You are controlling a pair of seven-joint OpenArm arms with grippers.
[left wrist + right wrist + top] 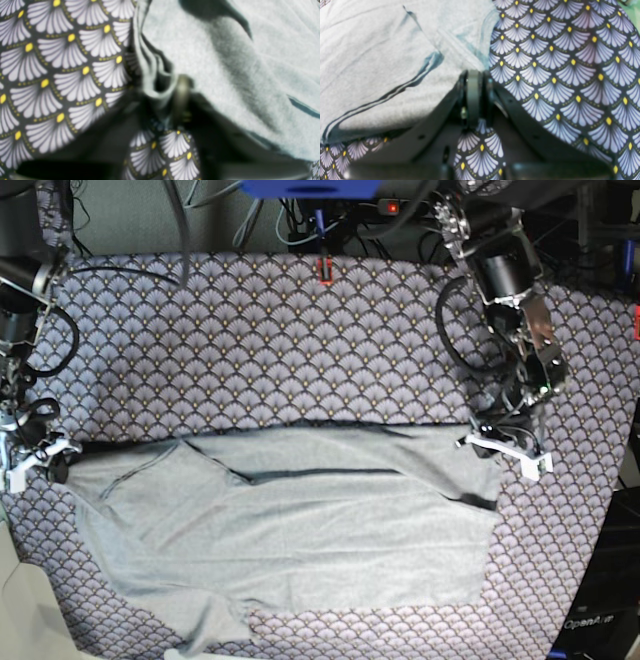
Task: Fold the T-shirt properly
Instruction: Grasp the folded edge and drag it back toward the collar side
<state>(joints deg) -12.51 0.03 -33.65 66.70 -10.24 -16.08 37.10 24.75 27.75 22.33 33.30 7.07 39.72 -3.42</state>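
The light grey T-shirt (300, 530) lies spread flat on the table, with a dark fold line across its upper part. My left gripper (505, 442) sits at the shirt's far right corner. In the left wrist view its jaws (172, 97) are closing on a bunched edge of the T-shirt (225, 62), though the picture is blurred. My right gripper (45, 458) is at the shirt's far left corner. In the right wrist view the right gripper (473, 75) is shut, its tips pinching the T-shirt (382, 62) at its hem.
A purple-grey scallop-patterned table cloth (300, 340) covers the whole table. Cables and a small red clip (325, 272) run along the back edge. The table's edge (628, 480) is close to the left arm, and the front left corner drops off near the shirt's sleeve.
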